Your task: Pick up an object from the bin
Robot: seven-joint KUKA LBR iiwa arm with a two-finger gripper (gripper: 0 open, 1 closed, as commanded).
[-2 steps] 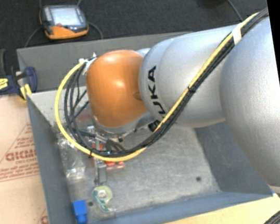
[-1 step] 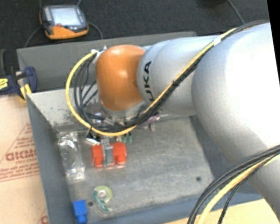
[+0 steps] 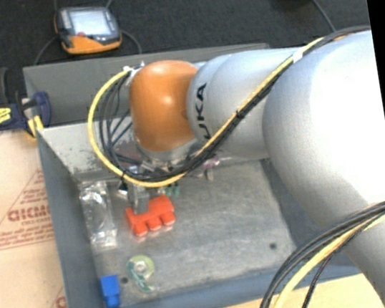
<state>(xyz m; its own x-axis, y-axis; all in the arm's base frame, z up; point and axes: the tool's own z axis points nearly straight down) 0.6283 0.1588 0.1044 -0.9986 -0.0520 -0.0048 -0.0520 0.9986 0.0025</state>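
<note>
**A:** Where is my claw now?

**B:** Your claw is low in the grey bin, tucked under its orange cover. It is right over a red lumpy block on the left part of the floor.

**A:** Is it wide or narrow?

**B:** You cannot tell, because the cover hides it. A clear bag sits just left of the block. A blue piece lies in the near left corner.

The grey metal bin is looking matt and scuffed beneath me. The orange plastic block is looking smooth, while the clear plastic bag is glinting, crinkled and glossy.
</note>
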